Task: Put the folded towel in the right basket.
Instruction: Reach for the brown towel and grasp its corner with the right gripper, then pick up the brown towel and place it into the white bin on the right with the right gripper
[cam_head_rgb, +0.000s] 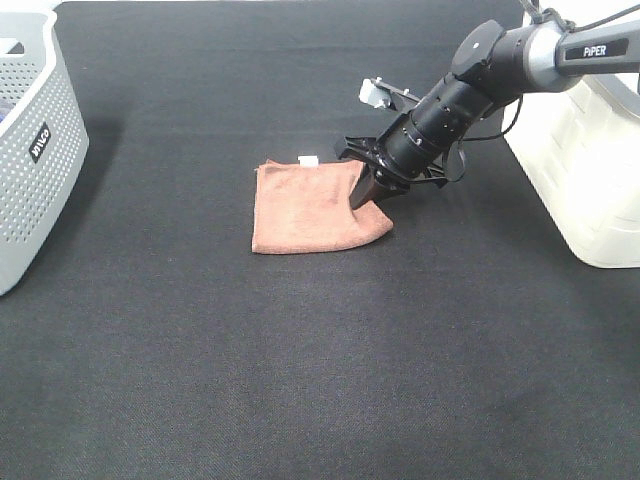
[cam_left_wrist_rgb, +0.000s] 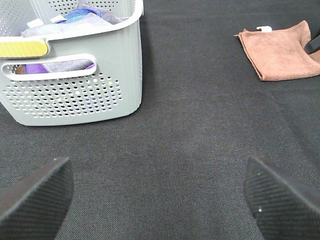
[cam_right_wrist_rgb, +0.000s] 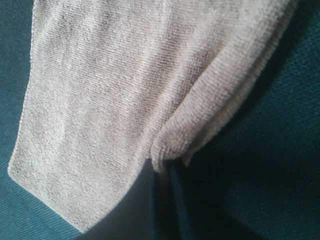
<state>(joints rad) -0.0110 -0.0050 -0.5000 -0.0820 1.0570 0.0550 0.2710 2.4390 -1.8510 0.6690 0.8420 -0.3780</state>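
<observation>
The towel (cam_head_rgb: 305, 208) lies flat near the middle of the desk (cam_head_rgb: 300, 390), a little toward the far edge. The step in hand looks like the grasp. The right gripper (cam_head_rgb: 366, 195) is pinched nearly closed on a bunched fold at the towel's right edge. Next the towel needs lifting clear and carrying to the white basket (cam_head_rgb: 585, 150) at the right edge. The left gripper (cam_left_wrist_rgb: 160, 200) hangs wide open, holding nothing, near the grey basket (cam_left_wrist_rgb: 75, 90).

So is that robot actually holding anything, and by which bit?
Yes: the right gripper pinches the folded towel in its jaws, by a bunched fold at its right edge, seen from the high camera. The left gripper is open, holding nothing.
</observation>
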